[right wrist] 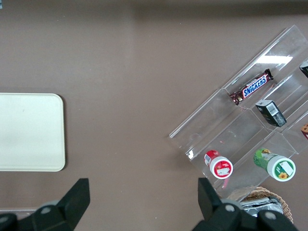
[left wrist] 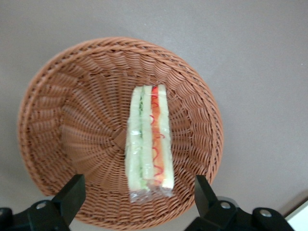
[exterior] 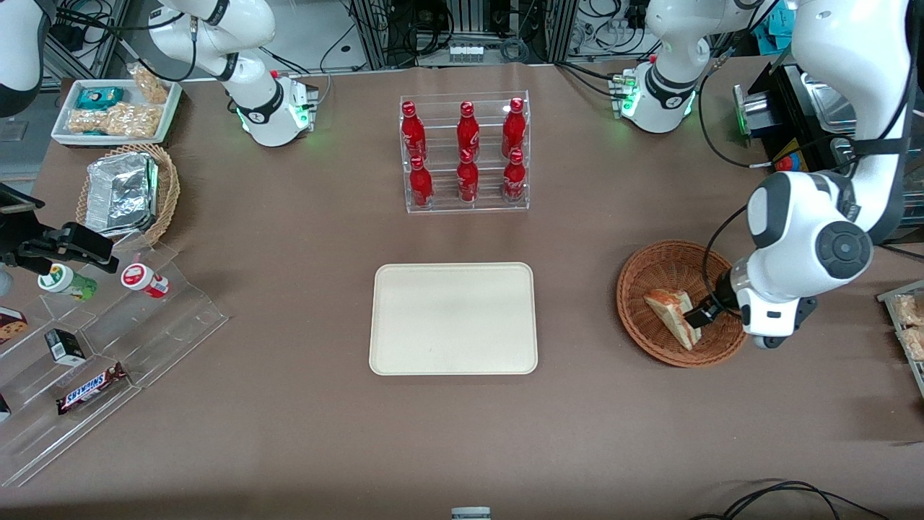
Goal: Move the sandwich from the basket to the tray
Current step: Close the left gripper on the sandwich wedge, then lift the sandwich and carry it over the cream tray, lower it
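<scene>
Bright, even overhead light, soft short shadows under the tray (exterior: pixel 453 318) and basket (exterior: pixel 642 282), glare on the clear acrylic shelf (right wrist: pixel 269 60), wrist views slightly soft, the gripper (left wrist: pixel 139 202) fingers dark and blurred over the basket.

Reddish-brown woven basket (left wrist: pixel 62 110), cream tray (exterior: pixel 452 318)

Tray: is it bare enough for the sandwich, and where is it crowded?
The tray holds nothing. Bare table lies between it and the basket. The sandwich fills the basket's middle, under the open claw. The bottle rack stands farther from the front camera.
</scene>
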Robot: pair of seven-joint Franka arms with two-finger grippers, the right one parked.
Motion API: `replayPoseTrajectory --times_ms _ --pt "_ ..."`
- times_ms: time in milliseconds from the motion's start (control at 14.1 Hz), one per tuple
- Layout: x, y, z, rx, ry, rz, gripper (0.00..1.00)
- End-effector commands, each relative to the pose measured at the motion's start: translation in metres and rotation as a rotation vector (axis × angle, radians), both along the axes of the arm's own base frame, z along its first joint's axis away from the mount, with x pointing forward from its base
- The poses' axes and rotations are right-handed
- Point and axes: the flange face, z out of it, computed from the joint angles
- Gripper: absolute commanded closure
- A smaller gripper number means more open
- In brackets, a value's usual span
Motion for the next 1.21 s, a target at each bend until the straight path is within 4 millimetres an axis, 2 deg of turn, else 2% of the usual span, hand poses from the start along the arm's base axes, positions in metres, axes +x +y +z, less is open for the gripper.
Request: replayPoseTrajectory --times_ms 0,497,640,711,782,853,924,995,1137 --pt "-0.007 -0.01 -0.025 -0.009 -0.01 0.031 0.0" --pt "-0.008 -0.012 -0.069 -0.024 -0.037 0.033 0.0" --pt "-0.02 -0.017 -0.089 -0.024 -0.031 0.022 0.0" --pt "-0.023 -0.017 -0.093 -0.025 -0.028 0.024 0.2" --pt "-0.025 -0.017 -0.093 -0.021 -0.019 0.025 0.55" --pt "-0.026 -0.016 -0.092 -0.018 -0.007 0.027 0.85" --pt "-0.024 -0.015 -0.086 -0.014 0.002 0.028 0.93" --pt "-0.023 -0.015 -0.077 -0.009 0.006 0.026 0.97" --pt "-0.026 -0.013 -0.05 0.019 0.036 0.013 0.99"
